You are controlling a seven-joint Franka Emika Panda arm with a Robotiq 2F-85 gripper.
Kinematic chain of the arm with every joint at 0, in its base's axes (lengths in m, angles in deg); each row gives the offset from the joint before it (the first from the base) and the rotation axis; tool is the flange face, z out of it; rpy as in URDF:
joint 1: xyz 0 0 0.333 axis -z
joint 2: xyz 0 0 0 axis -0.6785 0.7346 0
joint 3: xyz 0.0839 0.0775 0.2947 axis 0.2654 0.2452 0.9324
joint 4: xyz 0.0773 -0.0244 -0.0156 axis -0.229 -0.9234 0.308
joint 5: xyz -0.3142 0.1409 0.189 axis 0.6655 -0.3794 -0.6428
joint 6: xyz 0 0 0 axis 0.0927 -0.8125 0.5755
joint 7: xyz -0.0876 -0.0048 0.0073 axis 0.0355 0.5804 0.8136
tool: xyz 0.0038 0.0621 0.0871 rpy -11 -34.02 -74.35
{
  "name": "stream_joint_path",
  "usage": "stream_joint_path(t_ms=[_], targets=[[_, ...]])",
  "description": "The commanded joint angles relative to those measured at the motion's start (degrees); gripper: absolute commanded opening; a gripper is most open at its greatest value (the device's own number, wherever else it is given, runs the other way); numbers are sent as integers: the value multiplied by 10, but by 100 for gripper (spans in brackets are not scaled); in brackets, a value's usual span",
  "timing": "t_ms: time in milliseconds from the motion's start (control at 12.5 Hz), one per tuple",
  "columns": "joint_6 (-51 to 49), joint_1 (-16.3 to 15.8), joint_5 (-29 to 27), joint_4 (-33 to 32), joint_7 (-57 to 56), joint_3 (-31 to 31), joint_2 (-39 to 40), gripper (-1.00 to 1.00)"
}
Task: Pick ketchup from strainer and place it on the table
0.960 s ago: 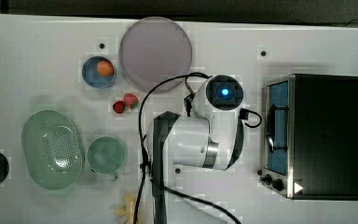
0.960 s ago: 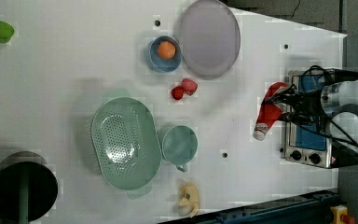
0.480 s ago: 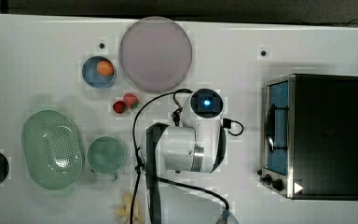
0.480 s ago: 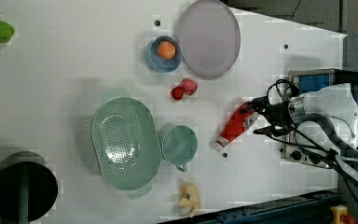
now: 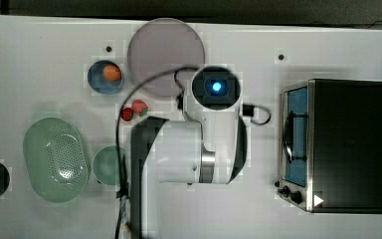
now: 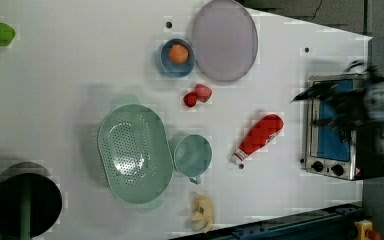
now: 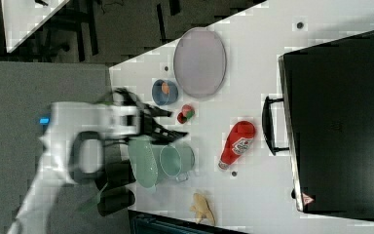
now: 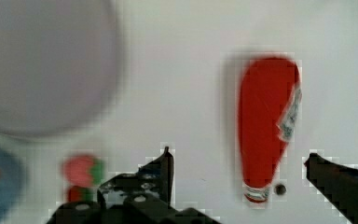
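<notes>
Ketchup (image 6: 259, 136) is lying flat on the bench (image 6: 60, 75), well apart from the strainer (image 6: 134, 152), near the oven (image 6: 330, 127). Our hand (image 8: 237, 170) is wide open, so we just lift straight off without nudging the bottle.

Around the work surface the room sits dim: a dark floor (image 7: 126, 29) runs along the right view's top, with the black legs of some furniture (image 7: 85, 27) standing on it. A second pale tabletop corner (image 7: 27, 17) pokes in at the right view's top left. A grey panel (image 7: 34, 85) fills the right view's left side. Light falls evenly from above, soft shadows, no glare.
</notes>
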Motion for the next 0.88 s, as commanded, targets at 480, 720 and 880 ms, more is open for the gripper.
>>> stream_joint_path(t_ms=[480,720,880], targets=[[-234,2,0,219,6,15,-27,100],[-240,2,0,230,6,7,-27,100],[-238,2,0,227,6,3,-25,100]])
